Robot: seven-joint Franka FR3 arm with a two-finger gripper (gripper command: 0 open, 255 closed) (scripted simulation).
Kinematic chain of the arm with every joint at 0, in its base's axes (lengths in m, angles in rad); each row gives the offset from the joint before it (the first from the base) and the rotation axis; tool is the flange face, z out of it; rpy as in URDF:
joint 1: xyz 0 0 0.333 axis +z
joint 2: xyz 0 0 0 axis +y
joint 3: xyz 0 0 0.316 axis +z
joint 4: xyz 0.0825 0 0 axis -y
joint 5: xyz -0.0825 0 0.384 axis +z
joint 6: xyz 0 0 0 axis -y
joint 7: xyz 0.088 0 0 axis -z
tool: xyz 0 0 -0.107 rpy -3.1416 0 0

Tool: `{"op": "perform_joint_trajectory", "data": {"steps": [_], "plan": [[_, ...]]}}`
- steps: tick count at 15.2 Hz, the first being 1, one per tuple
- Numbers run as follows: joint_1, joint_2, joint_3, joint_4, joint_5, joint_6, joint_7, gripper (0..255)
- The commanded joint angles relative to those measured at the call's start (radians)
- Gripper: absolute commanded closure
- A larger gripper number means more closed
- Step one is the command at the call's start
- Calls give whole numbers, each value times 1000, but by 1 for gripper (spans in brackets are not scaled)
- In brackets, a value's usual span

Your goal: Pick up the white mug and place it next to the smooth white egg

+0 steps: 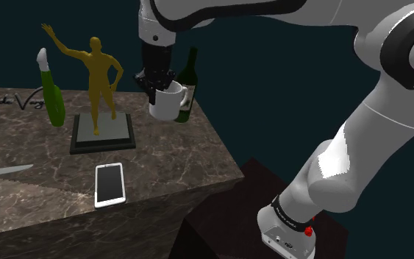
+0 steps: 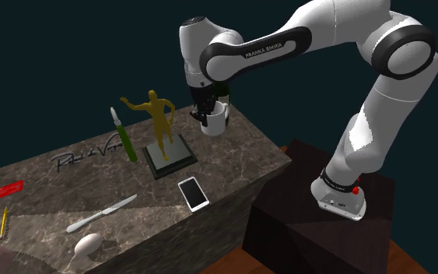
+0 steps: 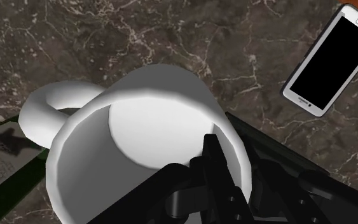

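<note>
My gripper [image 1: 158, 82] is shut on the rim of the white mug [image 1: 168, 101], one finger inside it and one outside. The mug hangs just above the marble tabletop [image 1: 176, 158] near its back corner, slightly tilted, handle away from the fingers. From the second exterior view, the mug [image 2: 214, 121] and gripper [image 2: 206, 109] sit at the far end of the table. The smooth white egg [image 2: 87, 245] lies at the near end of that table. In the wrist view the mug [image 3: 139, 121] is seen from above, with my gripper [image 3: 233, 162] clasping its wall.
A dark wine bottle [image 1: 189, 84] stands right behind the mug. A golden figure [image 1: 98, 77] on a dark base, a leaning green bottle [image 1: 53, 99], a white phone [image 1: 109, 185], a knife [image 2: 100, 214], a pencil [image 2: 4, 223] and a red card [image 2: 9, 189] share the table. The table edge drops beside the stand.
</note>
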Motion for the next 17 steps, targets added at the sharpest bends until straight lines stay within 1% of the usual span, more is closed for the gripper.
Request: {"op": "perform_joint_trajectory", "data": {"steps": [1, 5, 11, 17], "plan": [[0, -3, 0, 25, 1, -28, -1, 255], [-1, -7, -1, 70, 2, -77, -2, 255], [78, 128, 60, 200, -38, -79, 144, 255], [180, 299, 99, 389, -101, -109, 282, 255]]}}
